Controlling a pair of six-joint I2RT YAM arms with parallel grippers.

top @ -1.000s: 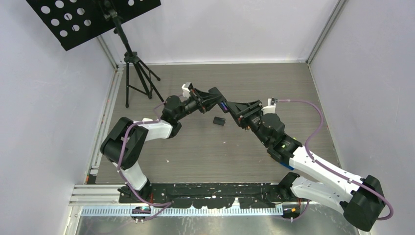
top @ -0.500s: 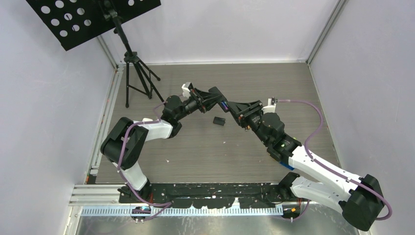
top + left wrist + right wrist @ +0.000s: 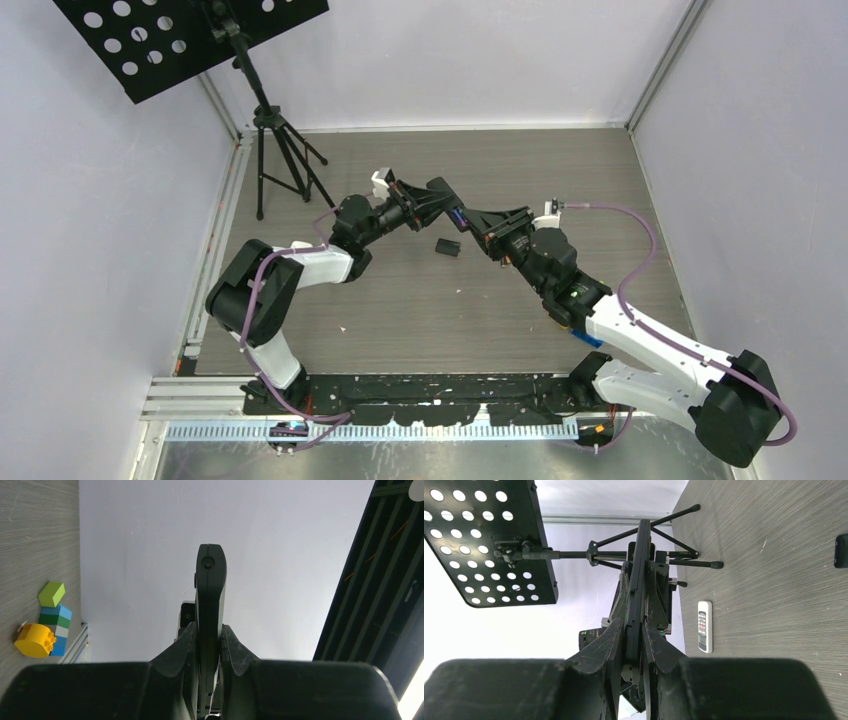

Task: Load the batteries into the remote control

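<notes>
- Holding the dark remote [image 3: 210,580] edge-on, my left pincer [image 3: 210,632] is shut across its flat faces. That arm reaches high over the table [image 3: 400,300], wrist rolled sideways.
- It hangs in the air between both pincers: light, stiff, slick plastic, best pinched on the faces, clear of the battery bay.
- Of the batteries I see only a blue speck [image 3: 457,213], which I cannot identify.
- My right pincer [image 3: 636,622] clamps what looks like the same remote's other end, wrist rolled too.
</notes>
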